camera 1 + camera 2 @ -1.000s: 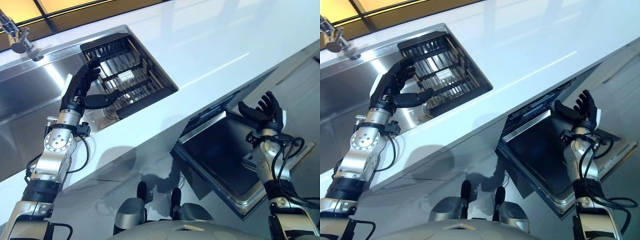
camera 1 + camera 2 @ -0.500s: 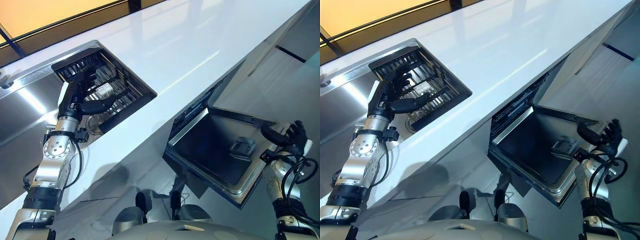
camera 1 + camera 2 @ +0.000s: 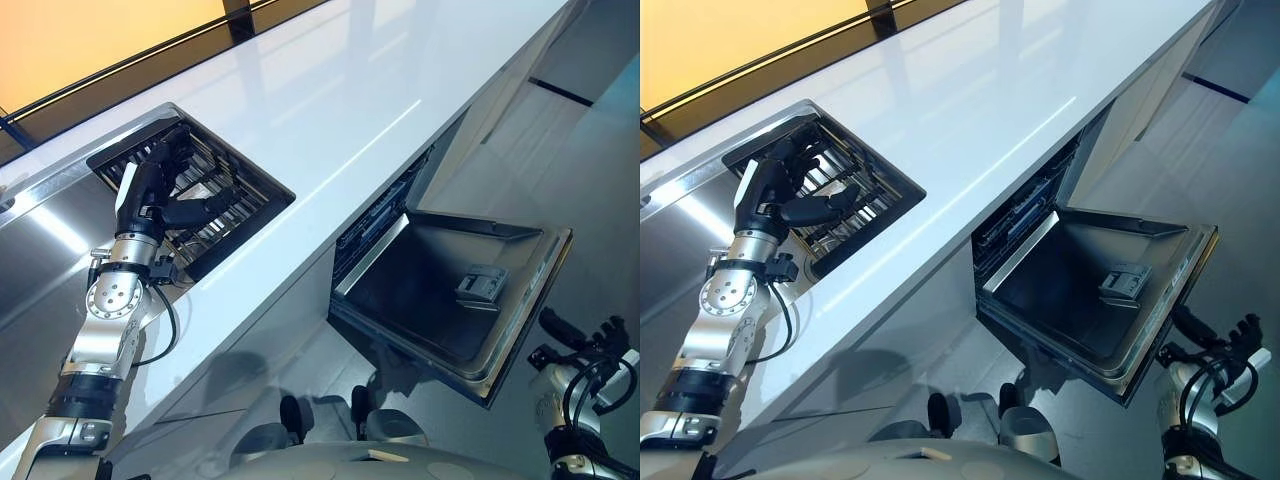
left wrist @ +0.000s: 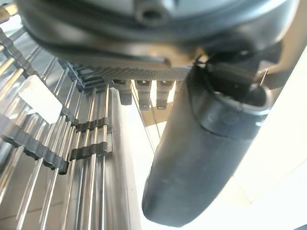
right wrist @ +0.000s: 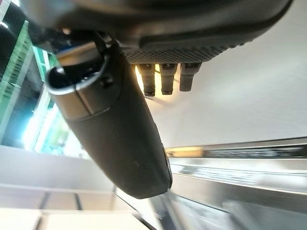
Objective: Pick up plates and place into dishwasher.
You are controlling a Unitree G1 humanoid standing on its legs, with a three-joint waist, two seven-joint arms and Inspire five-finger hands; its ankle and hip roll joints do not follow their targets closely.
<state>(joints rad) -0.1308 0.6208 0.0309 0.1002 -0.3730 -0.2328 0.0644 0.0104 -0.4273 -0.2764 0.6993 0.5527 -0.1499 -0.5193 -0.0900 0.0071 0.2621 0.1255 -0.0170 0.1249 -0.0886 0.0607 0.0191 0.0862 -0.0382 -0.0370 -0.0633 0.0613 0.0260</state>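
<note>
Right hand (image 3: 585, 345) has dropped low, off the dishwasher door (image 3: 450, 295), which now hangs open; fingers relaxed, empty. Left hand (image 3: 150, 195) stays over the sink rack (image 3: 235, 195), fingers loosely open, holding nothing. No plates visible; task barely started.

The dishwasher (image 3: 385, 215) interior lies hidden under the countertop (image 3: 330, 110).

Kitchen, white countertop (image 3: 330, 90), steel sink (image 3: 40, 250), open dishwasher door (image 3: 450, 290)
</note>
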